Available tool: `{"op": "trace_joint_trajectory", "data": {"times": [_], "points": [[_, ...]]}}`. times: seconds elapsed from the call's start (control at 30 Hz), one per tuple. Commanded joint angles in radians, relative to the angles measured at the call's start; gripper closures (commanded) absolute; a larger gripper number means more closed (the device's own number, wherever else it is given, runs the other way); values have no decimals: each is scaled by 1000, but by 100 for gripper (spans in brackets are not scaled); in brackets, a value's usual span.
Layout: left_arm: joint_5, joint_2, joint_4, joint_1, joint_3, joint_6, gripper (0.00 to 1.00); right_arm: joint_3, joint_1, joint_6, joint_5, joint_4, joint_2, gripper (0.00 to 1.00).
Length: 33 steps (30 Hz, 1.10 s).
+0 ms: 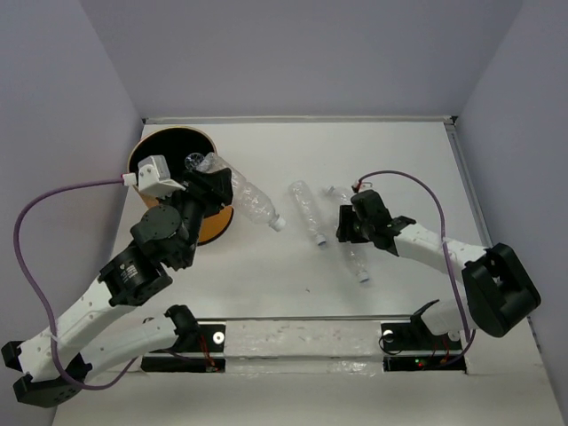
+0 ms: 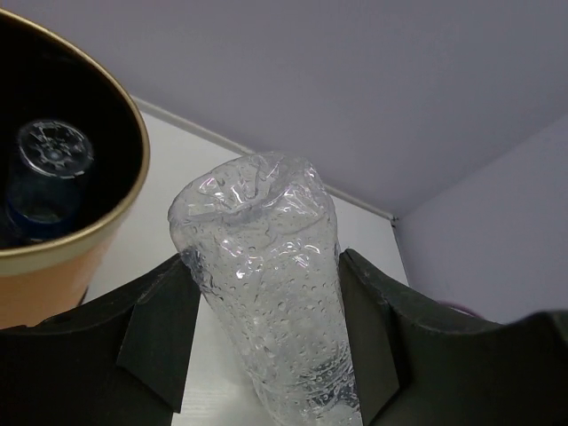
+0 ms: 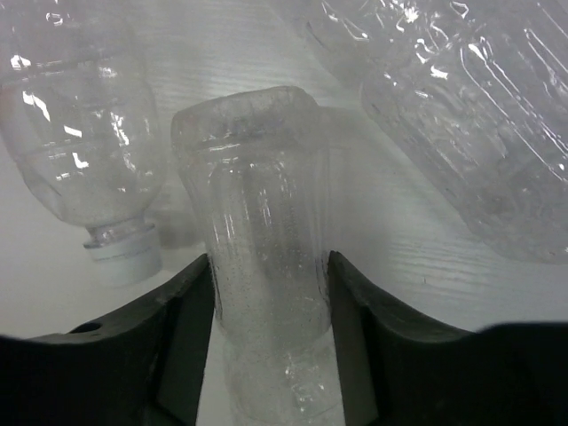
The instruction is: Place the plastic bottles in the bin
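My left gripper (image 2: 264,284) is clamped on a clear bottle (image 2: 257,222). One finger (image 2: 160,342) presses each beaded side, and the dimpled base points away from my wrist. Just to its left stands the bin (image 2: 53,284), with an orange wall and a black inside. Down in it sits a blue-labelled bottle (image 2: 49,164). From above, my held bottle slants from the bin's rim out over the table (image 1: 266,293), white cap end farthest from the bin.

My right gripper (image 3: 268,266) is closed on a second bottle (image 3: 257,177) — both fingers snug against its flanks — low over the white tabletop. Just to its left lies a loose bottle (image 3: 80,115), its white cap (image 3: 124,257) toward me. To the right lies a bigger-looking bottle (image 3: 461,106) — I cannot tell whether either touches mine.
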Motion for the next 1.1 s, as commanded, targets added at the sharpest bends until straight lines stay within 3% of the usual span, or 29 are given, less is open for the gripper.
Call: {"op": "trace_joint_trajectory", "data": {"times": [0.0,0.23,0.37,0.5,0.83,0.97,1.07], "points": [[-91,70,1,52,93,194,53,-55,-2,14,-20,-2,-86,56],[70,167,67,323,190,304,52,-80,-2,13,-54,-37,-315,59],[28,221,97,470,222,336,51,-73,7,11,-74,-38,-443,59],[82,270,100,654,260,300,51,-44,26,10,-123,-38,-492,59],[79,335,103,807,427,295,51,20,93,19,-160,9,-463,59],[-18,348,150,820,342,323,51,64,145,22,-170,43,-437,59],[-76,347,178,825,239,318,45,146,179,19,-187,87,-384,59]]}}
